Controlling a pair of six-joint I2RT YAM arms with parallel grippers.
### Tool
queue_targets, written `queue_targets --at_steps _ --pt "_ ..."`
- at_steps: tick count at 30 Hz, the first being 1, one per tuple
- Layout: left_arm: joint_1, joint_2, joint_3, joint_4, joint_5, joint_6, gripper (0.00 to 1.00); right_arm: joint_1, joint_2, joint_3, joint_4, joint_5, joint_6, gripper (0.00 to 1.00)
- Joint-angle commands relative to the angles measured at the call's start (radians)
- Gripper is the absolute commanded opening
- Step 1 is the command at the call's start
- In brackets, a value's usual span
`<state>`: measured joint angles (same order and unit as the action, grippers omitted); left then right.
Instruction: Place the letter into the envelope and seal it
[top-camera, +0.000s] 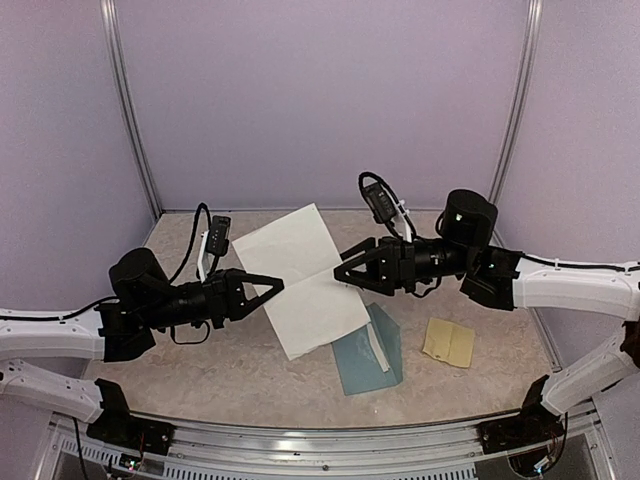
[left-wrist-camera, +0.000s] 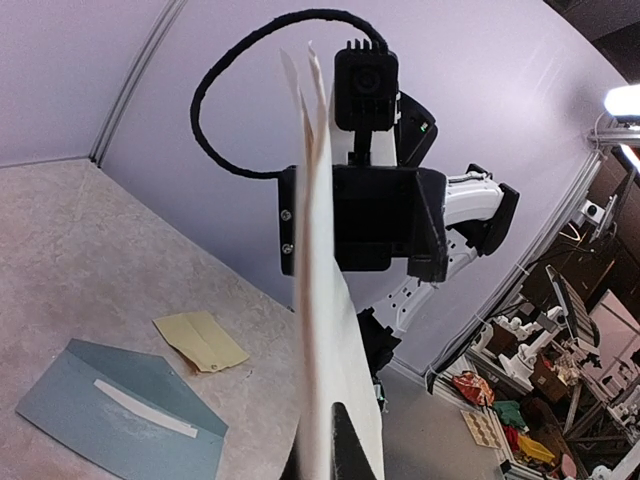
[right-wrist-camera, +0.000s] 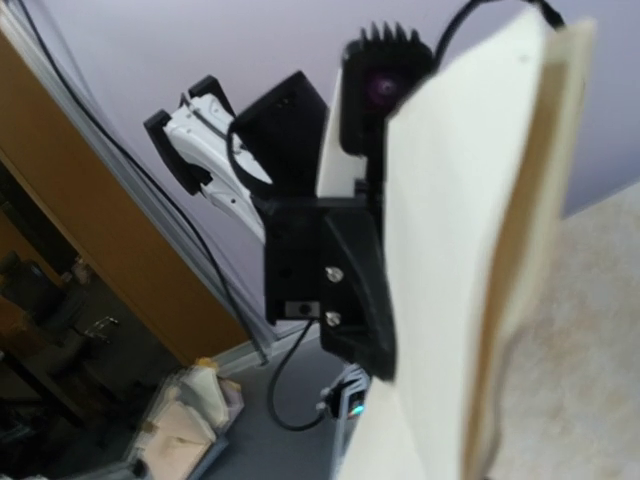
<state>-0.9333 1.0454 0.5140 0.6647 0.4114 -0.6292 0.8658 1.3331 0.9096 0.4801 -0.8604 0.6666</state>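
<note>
While both arms reach toward each other above the middle of the desk (top-camera: 200, 360), the letter (top-camera: 300, 280) hangs in the air between them, clear of the surface. The left gripper (top-camera: 278, 286) is closed narrow on the sheet's left edge, and the right gripper (top-camera: 338, 275) is still closing on its right side. The wrist views show the paper edge-on in two layers, bent along a crease. The envelope (top-camera: 368, 358) lies flat near the front edge, right of centre. Its flap looks open, with a white strip (left-wrist-camera: 145, 408) along it, and neither gripper touches it. A yellow sticker sheet (top-camera: 449, 342) lies just beside it, toward the right edge.
</note>
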Motion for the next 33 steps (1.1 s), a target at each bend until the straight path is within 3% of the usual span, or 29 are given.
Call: queue_targets --at_steps 1,10,17,29,30,33 --pt "-0.008 -0.002 -0.006 0.022 0.007 -0.006 0.00 0.004 0.034 0.022 0.005 -0.004 0.005 0.49" --pt "-0.008 -0.016 -0.009 -0.012 -0.001 0.000 0.00 -0.008 0.009 0.022 -0.055 0.115 0.010 0.11" --pt "-0.008 -0.041 -0.022 -0.032 -0.015 0.002 0.00 -0.052 -0.033 -0.028 -0.050 0.163 0.045 0.00" --pt "-0.009 -0.056 -0.025 -0.029 -0.045 -0.012 0.00 -0.055 -0.070 -0.046 -0.055 0.154 0.022 0.00" --pt "-0.009 -0.060 -0.028 -0.024 -0.048 -0.013 0.00 -0.056 -0.081 -0.053 -0.058 0.163 0.015 0.06" --pt "-0.009 -0.075 -0.028 -0.015 -0.060 -0.018 0.00 -0.056 -0.107 -0.076 -0.056 0.169 0.008 0.48"
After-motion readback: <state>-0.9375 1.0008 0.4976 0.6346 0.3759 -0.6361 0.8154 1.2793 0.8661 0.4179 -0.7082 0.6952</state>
